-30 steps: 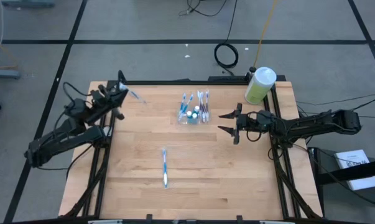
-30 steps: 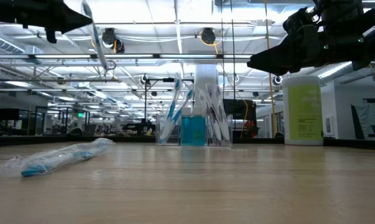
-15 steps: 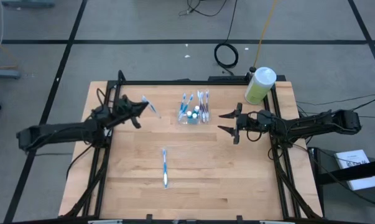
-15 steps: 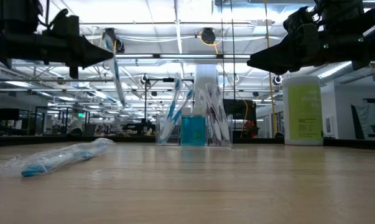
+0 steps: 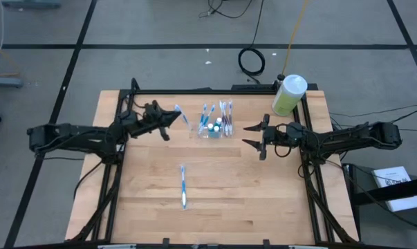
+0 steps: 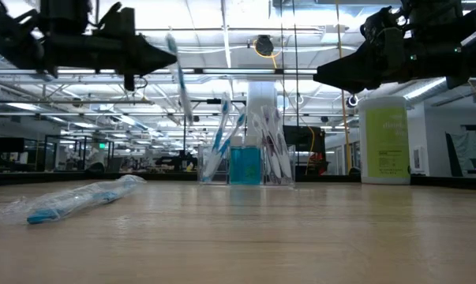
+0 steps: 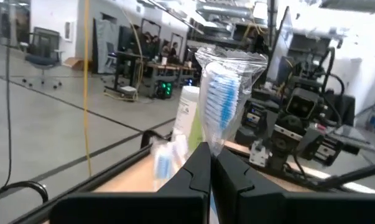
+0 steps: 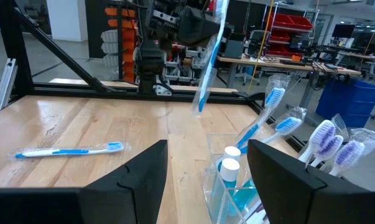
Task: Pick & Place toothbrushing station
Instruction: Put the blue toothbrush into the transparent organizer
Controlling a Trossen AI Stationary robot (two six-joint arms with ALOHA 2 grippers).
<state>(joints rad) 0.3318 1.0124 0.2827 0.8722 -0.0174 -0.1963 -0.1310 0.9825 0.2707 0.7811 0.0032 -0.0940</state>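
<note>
The toothbrushing station is a small clear tray standing at the far middle of the table, with several toothbrushes upright in it. It also shows in the low view and the right wrist view. My left gripper is shut on a wrapped toothbrush, high above the table just left of the station. My right gripper is open and empty, hovering right of the station. A second wrapped toothbrush lies flat on the table nearer the front. My left gripper pinches the wrapped toothbrush between its two fingers just below the bristle head, through the clear wrapper. The fingers come level from the table's left and lie across the brush. The brush is lifted clear, nearly upright, its handle hanging below the fingers.
A green bottle with a white cap stands at the far right corner. The black frame rails run along the table's left and right sides. Bare wood lies between the station and the loose toothbrush.
My left gripper has gone toward the table's right edge, toward the station, carrying the wrapped toothbrush high and clear of the table. The brush has stayed nearly upright in the hold.
</note>
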